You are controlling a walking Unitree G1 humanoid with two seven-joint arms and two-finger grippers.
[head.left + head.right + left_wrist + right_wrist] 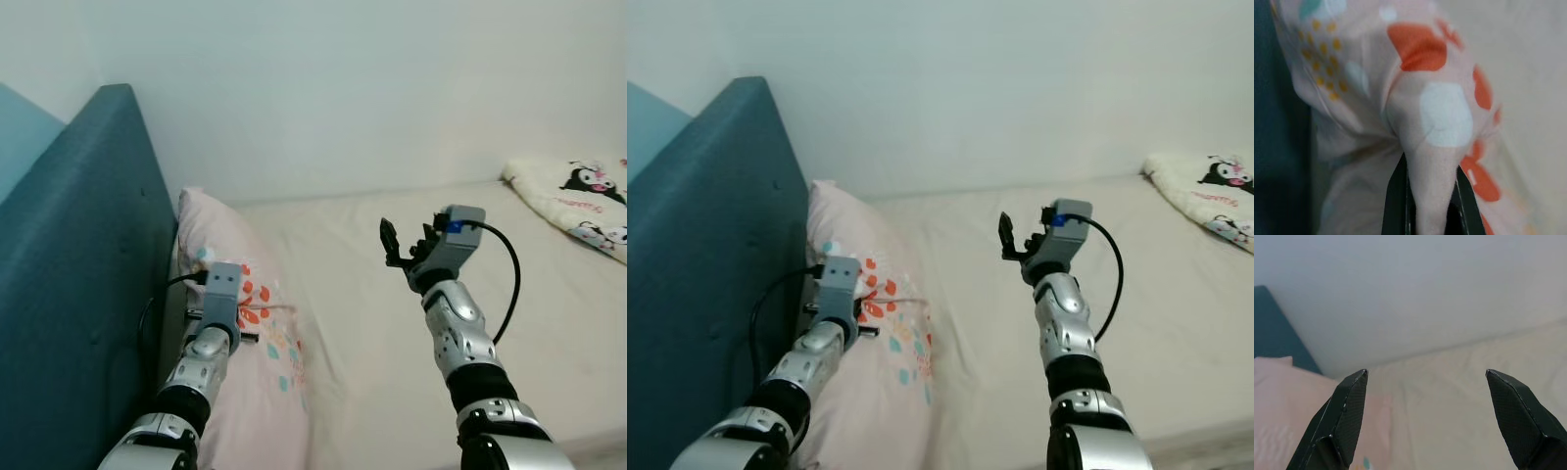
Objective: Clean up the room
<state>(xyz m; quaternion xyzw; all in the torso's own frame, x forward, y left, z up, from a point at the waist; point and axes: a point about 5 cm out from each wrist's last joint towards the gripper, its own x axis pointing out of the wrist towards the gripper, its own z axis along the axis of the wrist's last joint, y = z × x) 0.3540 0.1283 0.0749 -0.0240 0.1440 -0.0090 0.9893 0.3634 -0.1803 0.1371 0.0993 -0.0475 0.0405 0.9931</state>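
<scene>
A pink pillow [257,343] with orange, teal and yellow spots is held up beside the teal headboard [78,294]. My left gripper [1432,205] is shut on a pinched fold of the pillow's [1435,122] cover, near its middle. My right gripper [407,245] hangs in the air over the cream sheet [372,294], to the right of the pillow; it is open, its fingertips [1354,396] wide apart with nothing between them.
A folded white blanket with black cartoon figures [578,201] lies at the bed's far right. A pale wall [343,88] runs behind the bed. The bed's front edge shows at the lower right [598,446].
</scene>
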